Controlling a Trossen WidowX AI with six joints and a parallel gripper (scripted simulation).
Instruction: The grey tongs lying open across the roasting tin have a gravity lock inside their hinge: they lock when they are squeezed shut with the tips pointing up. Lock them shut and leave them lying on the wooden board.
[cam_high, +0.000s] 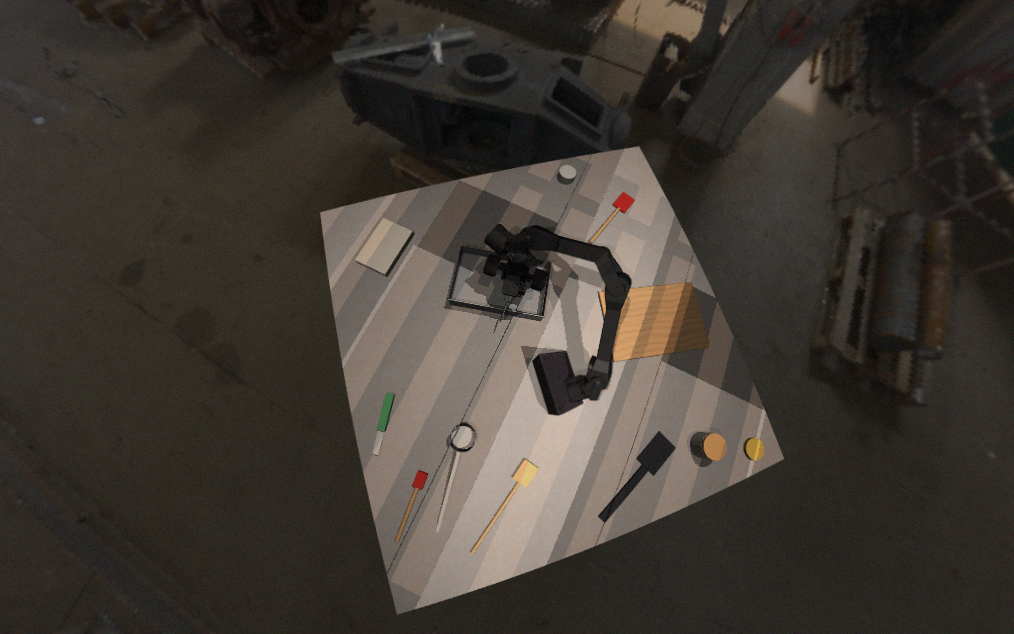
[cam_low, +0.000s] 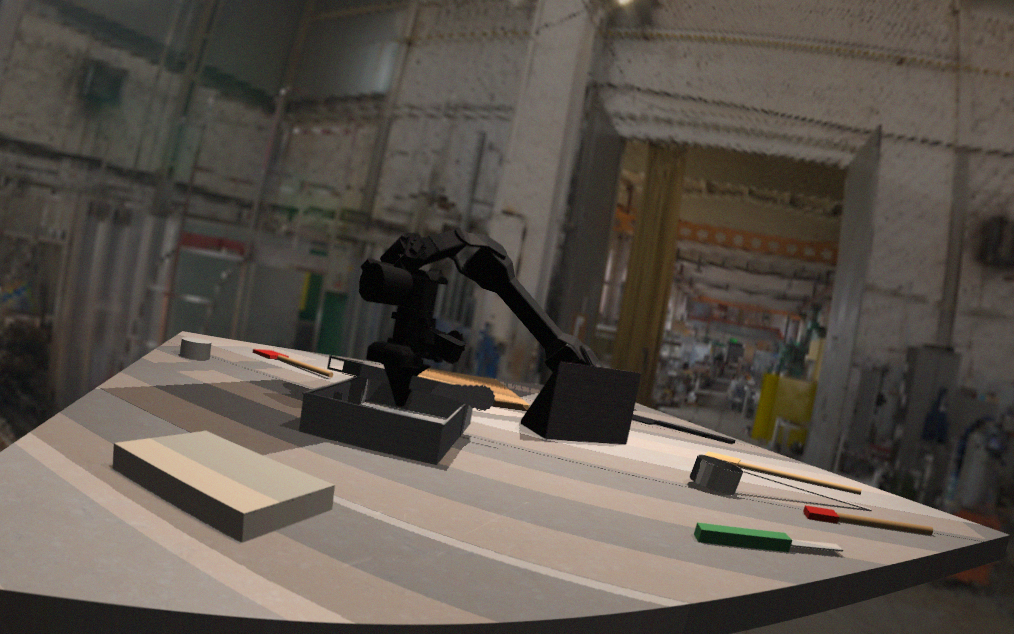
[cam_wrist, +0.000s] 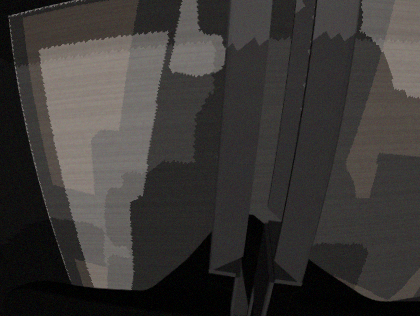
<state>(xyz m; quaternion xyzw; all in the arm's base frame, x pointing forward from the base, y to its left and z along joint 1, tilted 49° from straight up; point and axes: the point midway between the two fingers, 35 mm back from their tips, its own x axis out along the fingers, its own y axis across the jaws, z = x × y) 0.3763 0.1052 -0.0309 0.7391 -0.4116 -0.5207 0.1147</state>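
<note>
The grey tongs (cam_high: 501, 314) (cam_low: 481, 396) (cam_wrist: 242, 130) lie across the roasting tin (cam_high: 455, 276) (cam_low: 373, 432). Their scalloped tips stick out past the tin's wall on the robot base's side. My gripper (cam_high: 512, 291) (cam_low: 402, 399) (cam_wrist: 238, 223) points down into the tin and is shut on the tongs. In the wrist view the two arms run close side by side with a narrow gap between them. The hinge end is hidden under the gripper in the top view, so its lock cannot be seen. The wooden board (cam_high: 661, 321) (cam_low: 450, 378) lies flat, partly under the arm in the top view.
A cream block (cam_high: 385, 246) (cam_low: 224, 467) and a white cylinder (cam_high: 566, 174) (cam_low: 195, 349) stand beyond the tin. A red-headed tool (cam_high: 623, 202) lies nearby. A round strainer (cam_high: 462, 436), a black spatula (cam_high: 656, 453) and an orange-topped cylinder (cam_high: 712, 447) are on the base's other side.
</note>
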